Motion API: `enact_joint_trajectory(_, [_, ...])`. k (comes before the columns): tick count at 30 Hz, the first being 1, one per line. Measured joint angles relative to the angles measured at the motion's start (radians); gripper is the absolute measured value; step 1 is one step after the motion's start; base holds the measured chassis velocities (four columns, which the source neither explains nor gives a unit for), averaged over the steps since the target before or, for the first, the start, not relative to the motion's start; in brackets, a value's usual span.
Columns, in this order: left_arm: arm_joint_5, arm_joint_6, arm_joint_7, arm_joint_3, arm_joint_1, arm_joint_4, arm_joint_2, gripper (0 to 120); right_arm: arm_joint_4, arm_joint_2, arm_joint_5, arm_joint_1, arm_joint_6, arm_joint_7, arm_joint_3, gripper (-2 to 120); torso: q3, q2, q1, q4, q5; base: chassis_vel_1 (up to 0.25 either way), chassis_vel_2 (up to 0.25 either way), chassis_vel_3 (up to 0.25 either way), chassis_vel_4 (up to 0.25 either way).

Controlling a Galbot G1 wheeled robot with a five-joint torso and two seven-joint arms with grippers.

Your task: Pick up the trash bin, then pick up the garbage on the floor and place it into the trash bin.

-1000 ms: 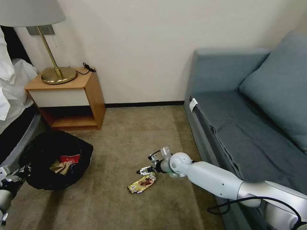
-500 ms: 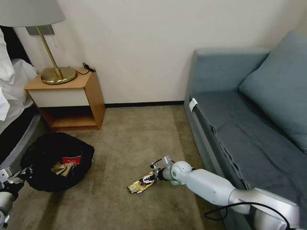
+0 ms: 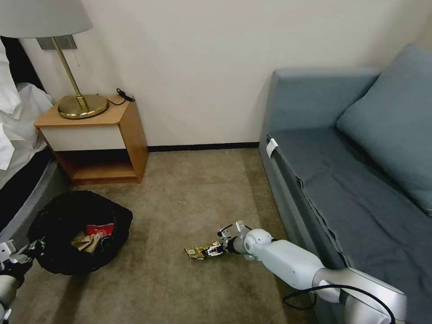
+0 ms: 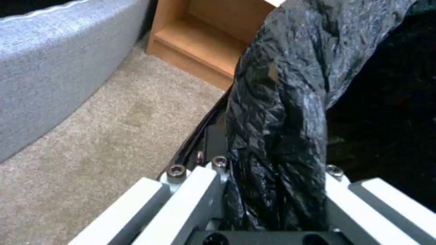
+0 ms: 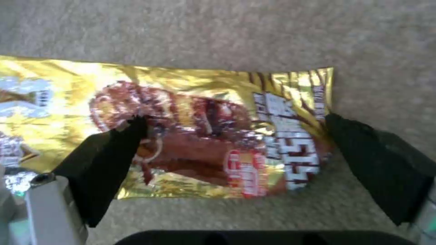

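Currently one snack wrapper (image 5: 200, 132) lies flat on the carpet (image 3: 180, 279), shiny gold with brown and red print, creased. Right gripper (image 3: 215, 249) is down at it, black fingers (image 5: 109, 163) spread apart, the left one over the middle of the wrapper, the right one near its right end. Left gripper (image 4: 272, 190) is clamped on the rim of the trash bin (image 3: 76, 229), a fold of crinkly black bag between its jaws. Bin contents, counted: one red-and-white carton (image 3: 100, 230), one brown crumpled paper (image 3: 85, 242).
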Motion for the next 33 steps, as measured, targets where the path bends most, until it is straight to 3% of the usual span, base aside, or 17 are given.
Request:
enact_joint_trajectory(17, [0.009, -0.003, 0.001, 0.003, 0.000, -0.002, -0.005, 2, 0.034, -0.016, -0.012, -0.020, 0.019, -0.001, 0.042, 100, 0.000, 0.000, 0.000, -0.0001, 0.0000, 0.000, 0.000, 0.000, 0.000])
enact_joint_trajectory(33, [0.009, -0.004, 0.001, -0.009, -0.008, 0.001, -0.014, 2, 0.238, -0.017, 0.070, -0.024, -0.001, 0.063, -0.053, 100, 0.000, 0.000, 0.000, 0.0000, -0.0002, 0.000, 0.000, 0.000, 0.000])
